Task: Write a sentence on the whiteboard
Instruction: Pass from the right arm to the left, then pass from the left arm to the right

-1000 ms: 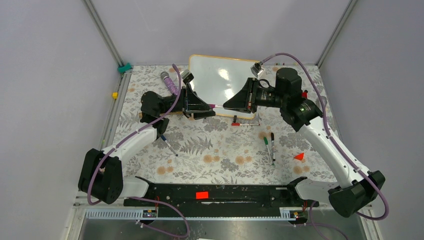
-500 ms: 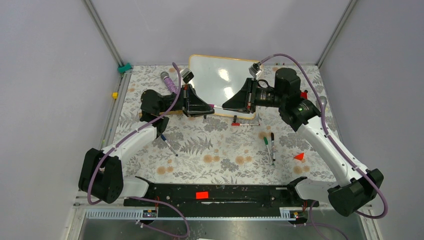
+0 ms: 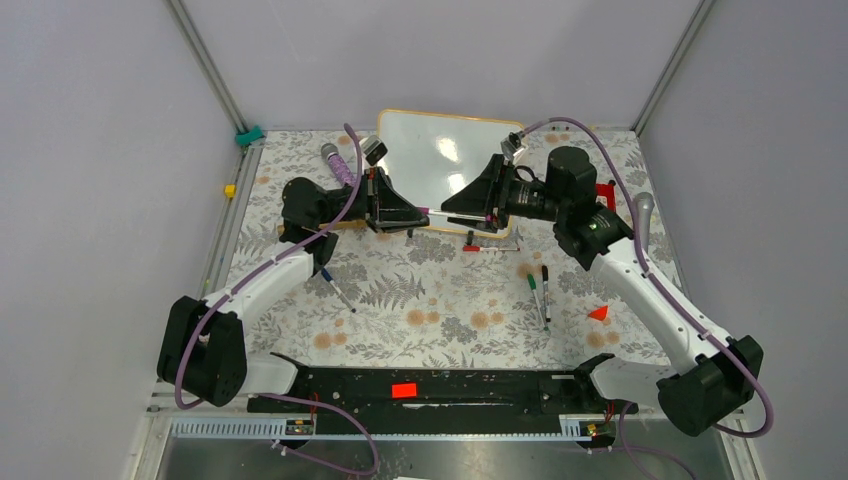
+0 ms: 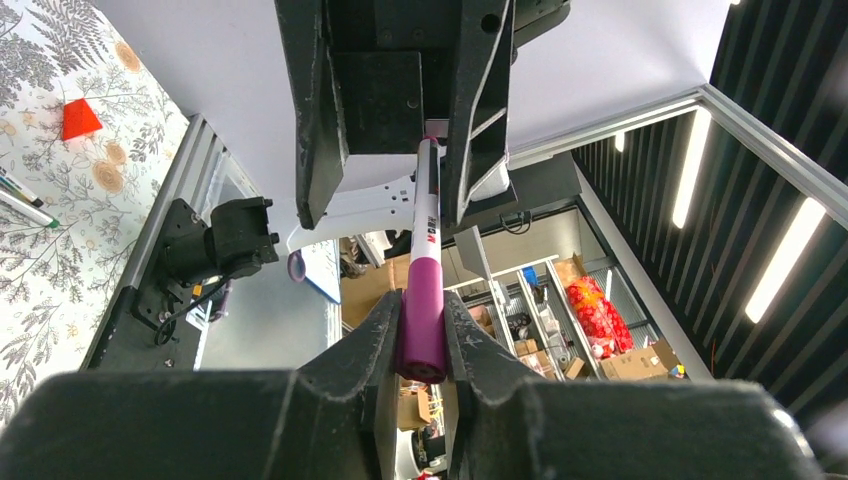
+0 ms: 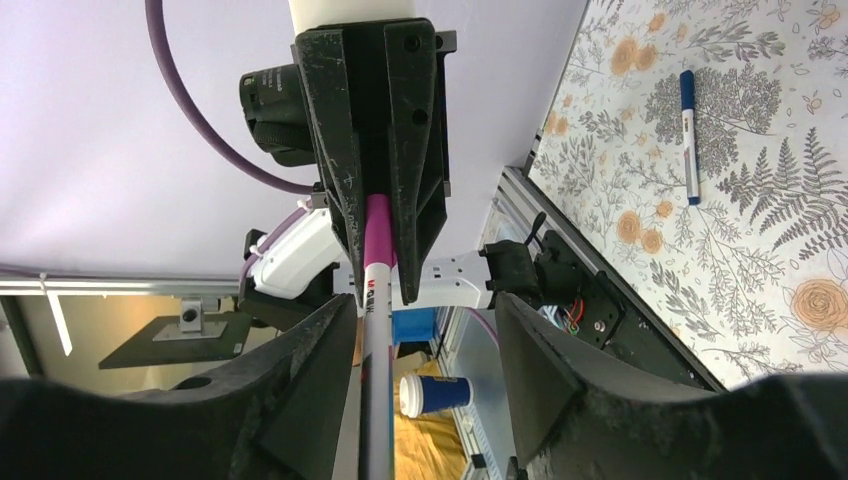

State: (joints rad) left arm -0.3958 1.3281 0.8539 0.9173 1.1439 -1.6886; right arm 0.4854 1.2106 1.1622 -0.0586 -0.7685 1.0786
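The whiteboard point(image 3: 450, 160) lies at the back of the table, its white face blank apart from glare; the sentence is out of view. In front of it my two grippers face each other, tip to tip, with a pink marker point(image 3: 432, 212) spanning between them. My left gripper point(image 4: 422, 310) is shut on the marker's magenta cap point(image 4: 424, 330). The white barrel point(image 4: 427, 200) runs into my right gripper point(image 5: 425, 320), which stands open. There the barrel point(image 5: 374, 300) rests along the left finger point(image 5: 300, 380), clear of the right finger.
A green and a black marker point(image 3: 540, 290) lie right of centre on the floral cloth. A red marker point(image 3: 480, 247) lies below the grippers and a blue one point(image 3: 335, 287) by the left arm. A red triangle point(image 3: 598, 313) sits at right, a purple-handled tool point(image 3: 340, 162) left of the board.
My left jaws closed on the marker's cap. My right jaws then opened off its barrel, and the right arm shifted slightly left.
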